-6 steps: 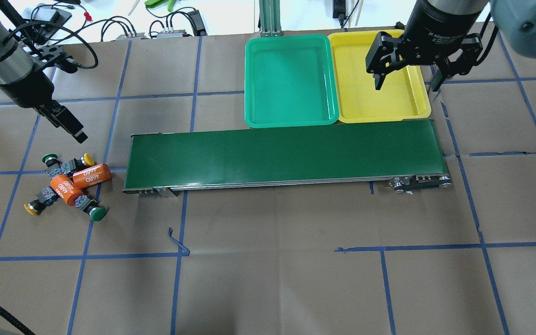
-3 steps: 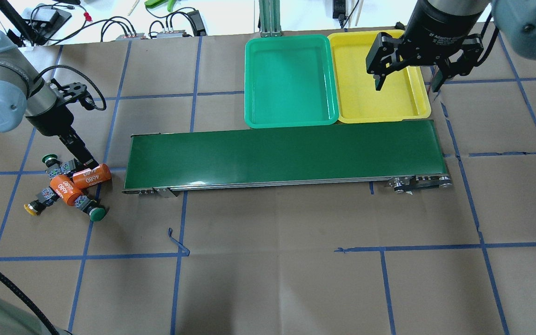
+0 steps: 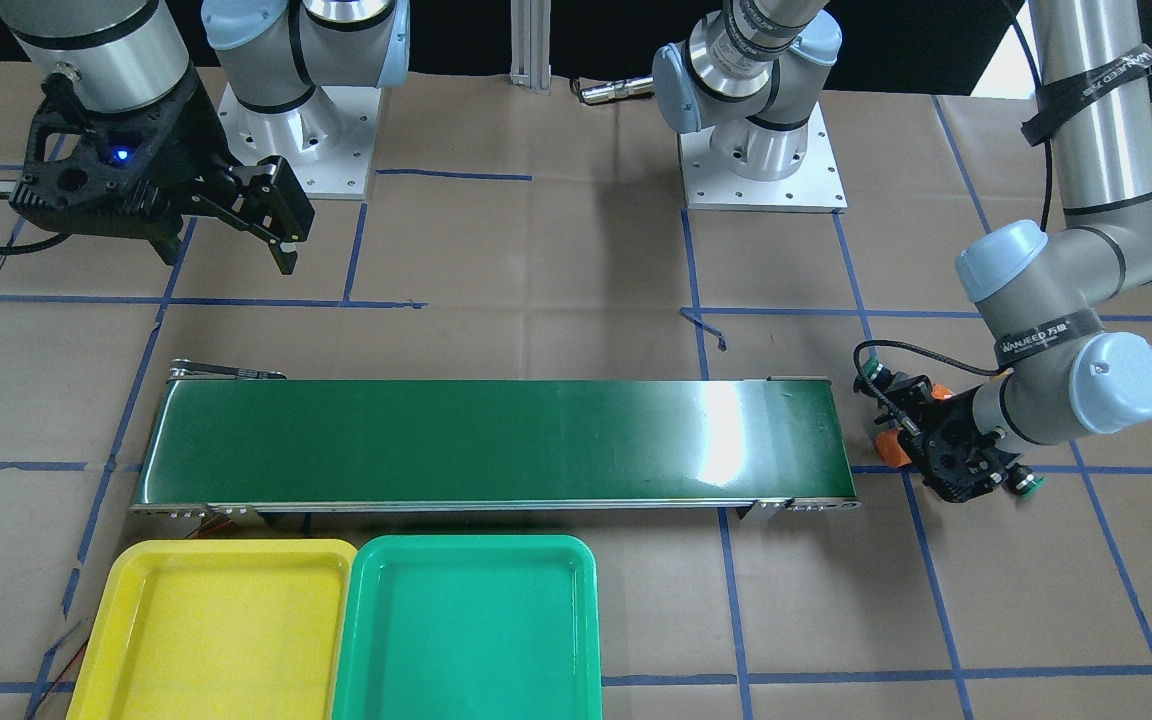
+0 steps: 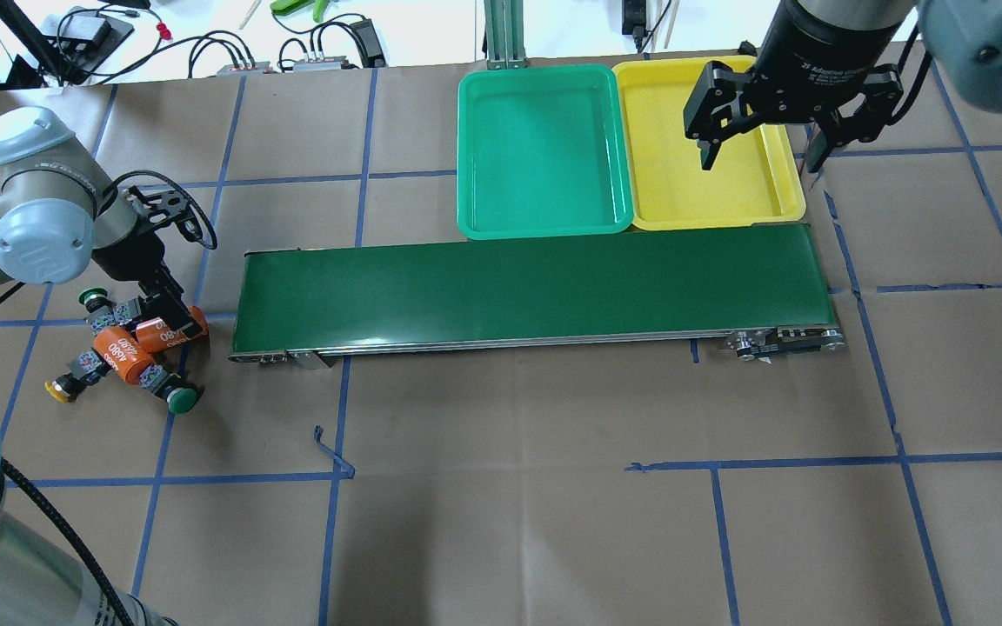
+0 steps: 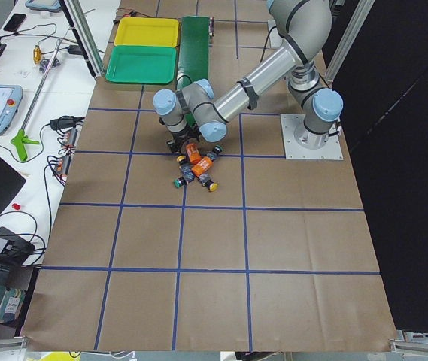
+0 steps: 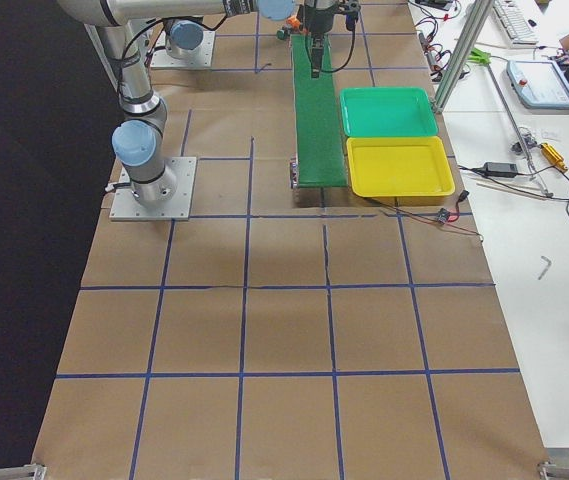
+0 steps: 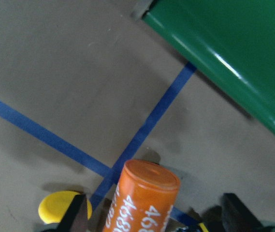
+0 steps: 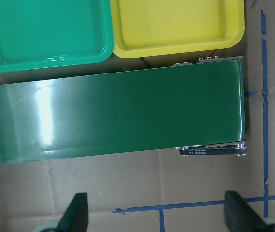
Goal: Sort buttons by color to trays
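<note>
Four buttons lie in a pile with two orange cylinders left of the belt. One green-capped button (image 4: 92, 296), one yellow-capped button (image 4: 57, 391) and a second green-capped button (image 4: 181, 400) show. My left gripper (image 4: 166, 309) is low over the pile and open, hiding the second yellow button from above. In the left wrist view its fingers (image 7: 79, 215) stand either side of an orange cylinder (image 7: 144, 195), with a yellow cap (image 7: 60, 207) beside it. The green tray (image 4: 543, 148) and yellow tray (image 4: 701, 196) are empty. My right gripper (image 4: 762, 149) hangs open high above the belt.
The long dark green conveyor belt (image 4: 536, 291) lies between the pile and the trays. The second orange cylinder (image 4: 118, 352) lies among the buttons. Cables and tools sit past the table's far edge (image 4: 231, 52). Both arm bases (image 3: 761, 150) stand at the robot's side.
My left arm has swung down and to the right onto the pile, and its fingers now cover the yellow button by the orange cylinder. The right arm has not moved.
</note>
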`<control>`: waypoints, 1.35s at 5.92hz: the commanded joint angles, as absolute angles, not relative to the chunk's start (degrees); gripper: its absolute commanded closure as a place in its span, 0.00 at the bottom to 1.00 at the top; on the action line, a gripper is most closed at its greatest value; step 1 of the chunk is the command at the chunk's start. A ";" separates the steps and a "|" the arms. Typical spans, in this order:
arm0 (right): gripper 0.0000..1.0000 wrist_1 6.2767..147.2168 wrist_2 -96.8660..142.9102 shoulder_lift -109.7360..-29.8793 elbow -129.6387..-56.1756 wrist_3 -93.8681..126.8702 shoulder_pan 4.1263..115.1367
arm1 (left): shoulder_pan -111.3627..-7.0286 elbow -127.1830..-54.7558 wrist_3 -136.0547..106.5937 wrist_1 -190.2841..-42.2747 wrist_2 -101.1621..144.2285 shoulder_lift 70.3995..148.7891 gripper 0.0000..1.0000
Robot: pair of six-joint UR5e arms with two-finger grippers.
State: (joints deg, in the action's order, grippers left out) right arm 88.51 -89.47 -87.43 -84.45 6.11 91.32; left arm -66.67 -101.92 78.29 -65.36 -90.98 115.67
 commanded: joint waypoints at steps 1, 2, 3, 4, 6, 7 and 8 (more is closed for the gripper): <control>0.00 88.51 -89.47 -87.45 -84.46 6.06 91.32 | -66.71 -102.30 80.49 -65.74 -91.14 115.49 0.41; 0.00 88.51 -89.47 -87.45 -84.46 6.06 91.32 | -66.62 -102.48 80.59 -65.83 -91.23 115.66 0.51; 0.00 88.51 -89.47 -87.36 -84.46 6.06 91.23 | -66.71 -102.74 80.51 -65.74 -91.23 115.84 0.51; 0.00 88.51 -89.47 -87.36 -84.46 5.98 91.32 | -66.71 -102.66 80.51 -65.74 -91.14 116.01 0.49; 0.00 88.51 -89.47 -87.36 -84.46 5.98 91.32 | -66.71 -101.43 79.72 -67.66 -91.32 115.06 0.84; 0.00 88.51 -89.47 -87.36 -84.46 5.98 91.32 | -66.71 -101.16 79.80 -68.37 -91.41 114.87 0.99; 0.00 88.51 -89.47 -87.36 -84.46 5.98 91.32 | -67.06 -100.21 79.89 -68.55 -90.88 114.00 1.00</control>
